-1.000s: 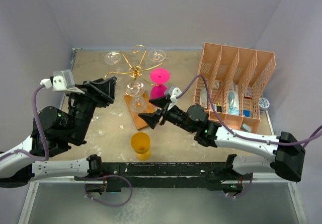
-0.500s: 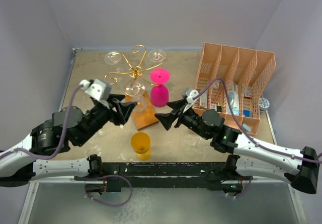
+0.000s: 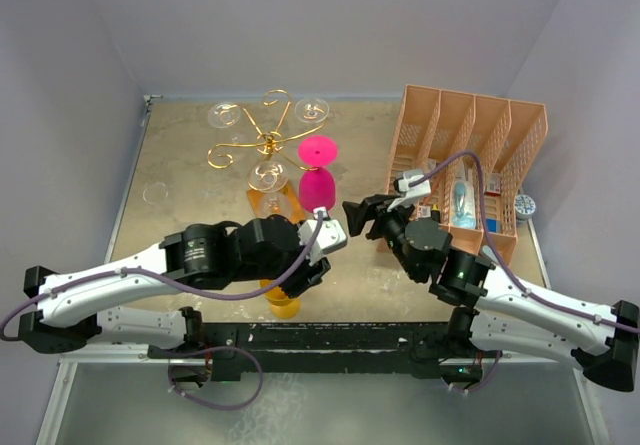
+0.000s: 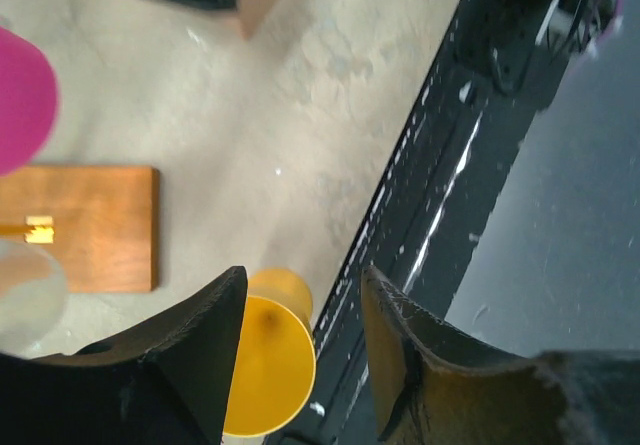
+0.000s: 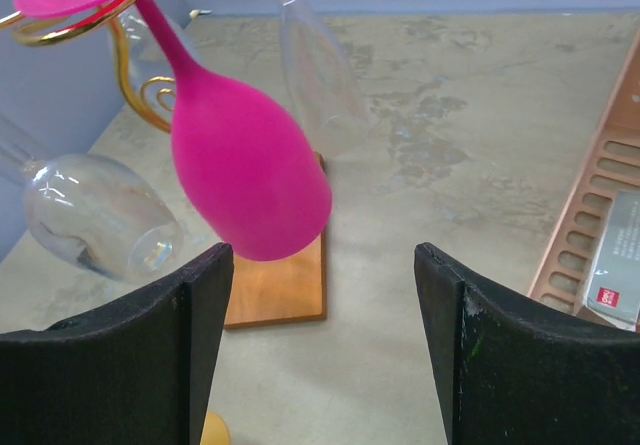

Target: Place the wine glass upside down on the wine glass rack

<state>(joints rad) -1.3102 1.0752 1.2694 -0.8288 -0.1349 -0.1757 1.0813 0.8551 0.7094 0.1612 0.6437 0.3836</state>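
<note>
Sandy, scuffed worktop (image 3: 180,165) boxed in by pale lilac walls, and we're looking down on both arms reaching in from the near edge. Mid-back sits the gold wine glass rack (image 3: 266,145) on its wooden base (image 4: 80,227), and it's pretty busy. A pink glass (image 5: 250,175) hangs bowl-down off one curl, plus a few clear glasses (image 3: 225,115) on other arms. The salmon organizer (image 3: 470,125) is off to the right, not involved.

The one we reckon is up for hanging is the yellow wine glass (image 4: 268,365). It's standing on the worktop close to the front edge, just on the near side of the base, half tucked under the left arm in the overhead view. Looks mouth-up to us, but we can't swear to it.

Our left gripper (image 4: 302,283) hovers right over it, jaws partway apart with nothing between them. The right gripper (image 5: 322,257) faces the pink glass from close by, jaws spread wide, also empty.

So we'd call this the approach-for-pickup step. Next move as we see it:
- bring the left jaws down around the stem or bowl
- close gently and lift
- flip it over, then slide the foot into a free curl

One curl on the left side looks unoccupied from above, so that'd be our pick.
</note>
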